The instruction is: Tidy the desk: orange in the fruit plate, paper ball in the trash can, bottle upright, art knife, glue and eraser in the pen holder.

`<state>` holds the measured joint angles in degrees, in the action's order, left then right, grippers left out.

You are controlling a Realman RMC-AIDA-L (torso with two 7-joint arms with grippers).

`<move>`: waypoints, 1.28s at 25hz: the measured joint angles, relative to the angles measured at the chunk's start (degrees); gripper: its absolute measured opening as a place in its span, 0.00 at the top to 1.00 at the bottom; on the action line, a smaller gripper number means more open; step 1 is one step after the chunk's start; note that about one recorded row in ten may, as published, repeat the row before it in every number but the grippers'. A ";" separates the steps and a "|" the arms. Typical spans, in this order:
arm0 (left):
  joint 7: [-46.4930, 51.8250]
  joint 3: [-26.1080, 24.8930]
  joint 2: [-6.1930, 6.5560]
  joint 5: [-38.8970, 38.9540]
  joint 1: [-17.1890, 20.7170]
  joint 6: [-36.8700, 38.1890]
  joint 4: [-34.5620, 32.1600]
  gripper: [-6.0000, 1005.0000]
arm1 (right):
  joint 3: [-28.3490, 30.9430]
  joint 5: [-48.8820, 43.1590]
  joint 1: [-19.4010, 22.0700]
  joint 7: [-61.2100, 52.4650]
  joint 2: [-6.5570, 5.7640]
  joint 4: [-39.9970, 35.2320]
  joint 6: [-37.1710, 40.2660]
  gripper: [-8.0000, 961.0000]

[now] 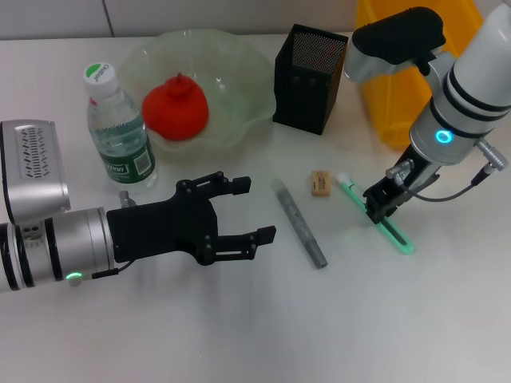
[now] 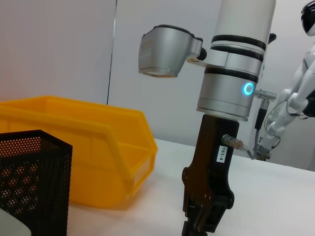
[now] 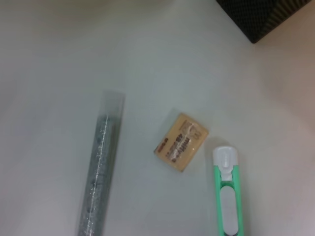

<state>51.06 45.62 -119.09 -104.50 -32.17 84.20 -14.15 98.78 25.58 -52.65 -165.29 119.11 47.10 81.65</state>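
Observation:
The orange [image 1: 176,108] lies in the fruit plate [image 1: 239,72] at the back of the desk [image 1: 239,327]. The bottle [image 1: 120,132] stands upright to the left of the plate. The pen holder [image 1: 310,76] [image 2: 32,182] stands beside the yellow trash can [image 1: 391,104] [image 2: 88,152]. The grey glue stick [image 1: 299,223] [image 3: 98,172], the eraser [image 1: 321,183] [image 3: 180,142] and the green art knife [image 1: 397,237] [image 3: 227,196] lie flat on the desk. My right gripper [image 1: 378,209] is down at the knife's middle. My left gripper [image 1: 254,210] hovers open left of the glue, holding nothing. The paper ball is out of view.
The right arm [image 2: 231,88] rises in front of the trash can, close to the pen holder's right side. The glue, the eraser and the knife lie a short way apart from one another. Bare desk stretches along the front edge.

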 joint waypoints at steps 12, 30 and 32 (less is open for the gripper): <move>0.00 -0.18 0.00 0.00 -0.32 -0.07 0.00 0.15 | -0.26 -0.25 -0.10 0.33 -0.11 -0.08 0.00 0.81; -0.53 -0.35 0.00 0.00 -0.69 -0.10 0.00 0.15 | -1.05 -0.14 0.16 0.41 -0.04 -0.08 0.09 0.67; -0.53 -0.36 0.00 0.00 -0.70 -0.10 0.00 0.15 | -1.62 -0.15 0.20 0.41 -0.03 -0.11 0.10 0.68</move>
<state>50.54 45.26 -119.09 -104.50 -32.87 84.11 -14.15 97.16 25.43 -52.45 -164.88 119.08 46.99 81.76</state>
